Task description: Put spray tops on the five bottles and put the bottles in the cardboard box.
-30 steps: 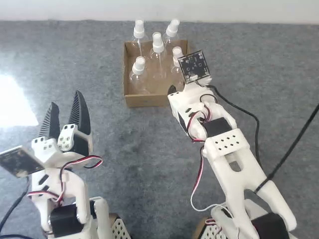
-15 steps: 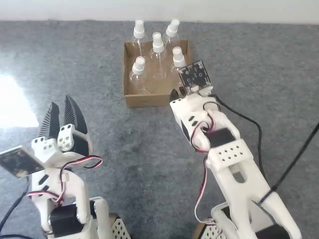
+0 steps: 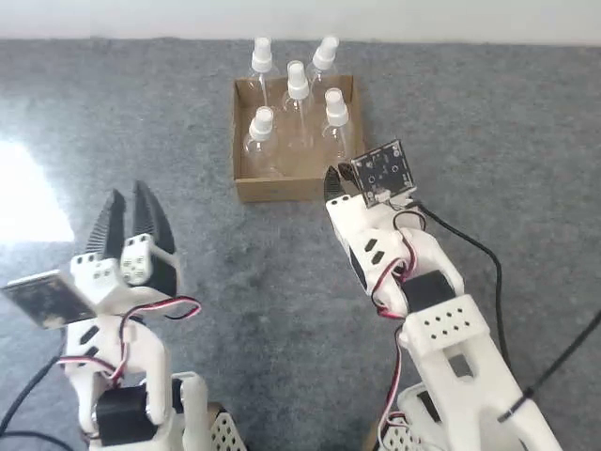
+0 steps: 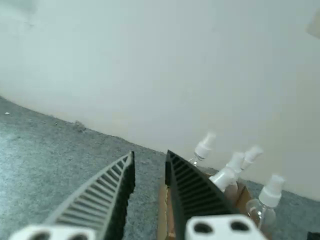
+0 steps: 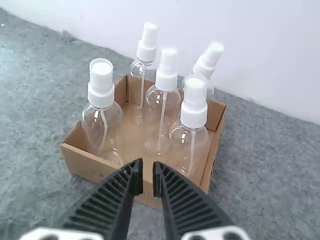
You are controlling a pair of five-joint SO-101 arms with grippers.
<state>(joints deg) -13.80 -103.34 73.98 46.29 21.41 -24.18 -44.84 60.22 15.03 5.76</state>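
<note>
The cardboard box (image 3: 282,188) sits at the table's far middle. Several clear bottles stand upright in it, each with a white spray top (image 3: 297,79). In the right wrist view the same bottles (image 5: 161,102) fill the box (image 5: 90,160). My right gripper (image 3: 329,175) hovers just in front of the box's near wall; its fingers (image 5: 148,167) are almost together and hold nothing. My left gripper (image 3: 128,191) is at the near left, well away from the box. It points toward the far wall, narrowly open (image 4: 150,160) and empty.
Grey carpet covers the table, with a white wall along its far edge. A bright patch of light (image 3: 28,197) lies at the left. A black cable (image 3: 488,263) trails from the right arm. Open carpet stretches between the two arms.
The right arm has moved only slightly beside the box. The left gripper's fingers have narrowed.
</note>
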